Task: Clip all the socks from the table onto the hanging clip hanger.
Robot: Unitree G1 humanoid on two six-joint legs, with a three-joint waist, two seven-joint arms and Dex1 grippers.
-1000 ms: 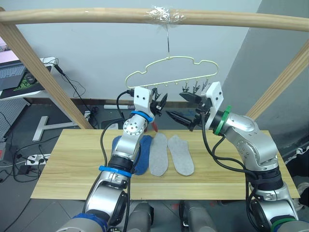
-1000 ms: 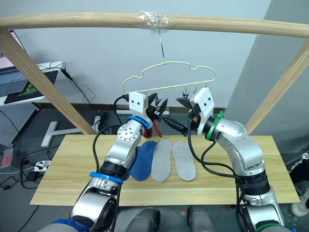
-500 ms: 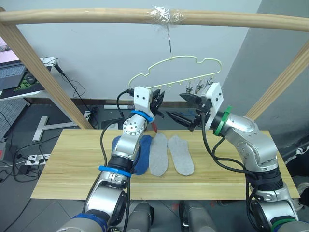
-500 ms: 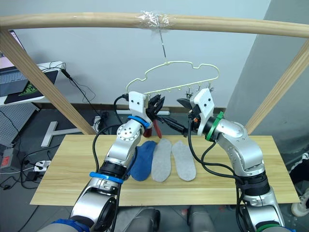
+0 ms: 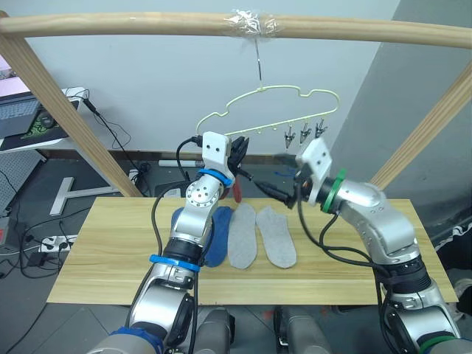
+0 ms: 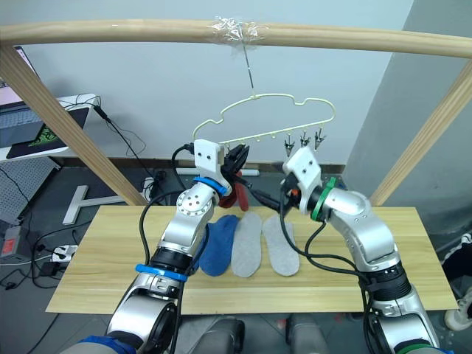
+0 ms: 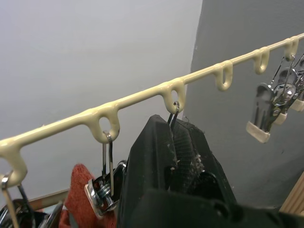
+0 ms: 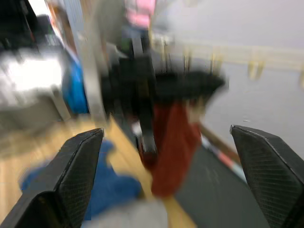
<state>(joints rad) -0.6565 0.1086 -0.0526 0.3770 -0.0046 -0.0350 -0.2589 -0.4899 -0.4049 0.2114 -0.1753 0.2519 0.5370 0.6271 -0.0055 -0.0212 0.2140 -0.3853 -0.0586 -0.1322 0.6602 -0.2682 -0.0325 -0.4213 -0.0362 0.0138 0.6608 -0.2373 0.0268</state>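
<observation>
The thin pale yellow-green wire hanger (image 5: 284, 107) hangs by its hook from a thick round wooden pole (image 5: 147, 24), its wavy top line above a straight bar of small loops; three small metal clips (image 5: 303, 133) dangle free in a group at its 4 o'clock end. At the other end the left jaws (image 6: 236, 157), black and textured, are pressed together up against the bar around the wire of a clip there, with a soft rust-red sock (image 6: 240, 198) hanging just below them; whether that sock is clipped or merely held I cannot tell. The right jaws (image 5: 282, 177) sit at 3 o'clock of the left ones, below the free clips, spread wide with nothing between the two ridged black fingers (image 8: 78, 171). On the light, grained wooden plank surface (image 5: 96, 243) lie three flat socks side by side, toes pointing away: one blue sock (image 5: 216, 234) partly behind the left arm, then two light grey socks (image 5: 258, 234) of fine knit at its 3 o'clock, their edges touching or nearly so.
</observation>
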